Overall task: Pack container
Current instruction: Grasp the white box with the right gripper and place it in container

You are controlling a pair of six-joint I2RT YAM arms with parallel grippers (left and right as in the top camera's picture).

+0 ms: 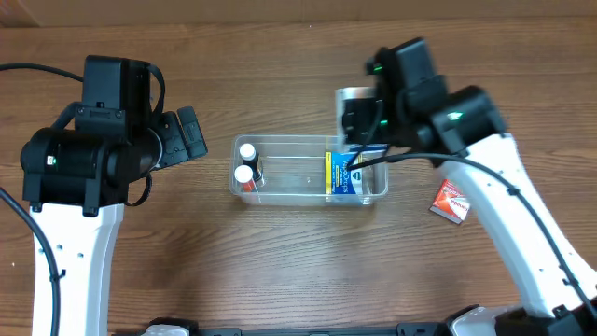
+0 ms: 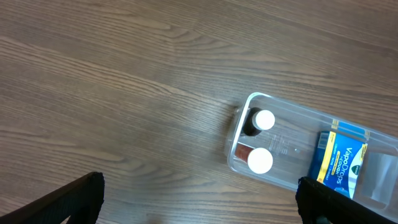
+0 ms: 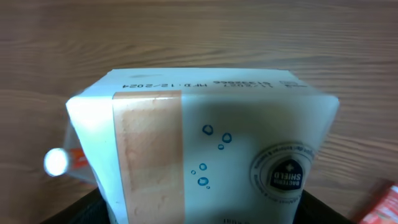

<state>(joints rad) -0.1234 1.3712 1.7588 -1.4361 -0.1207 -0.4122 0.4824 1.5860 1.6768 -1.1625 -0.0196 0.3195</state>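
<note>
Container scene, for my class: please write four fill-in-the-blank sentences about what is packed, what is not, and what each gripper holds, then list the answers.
1. The container holds ___ white-capped bottles.
2. The VapoDrops pack inside it is blue and ___.
3. The red packet lies ___ the container.
4. The right gripper holds a white box; the left gripper holds ___.

Answers: two; yellow; outside; nothing.
</note>
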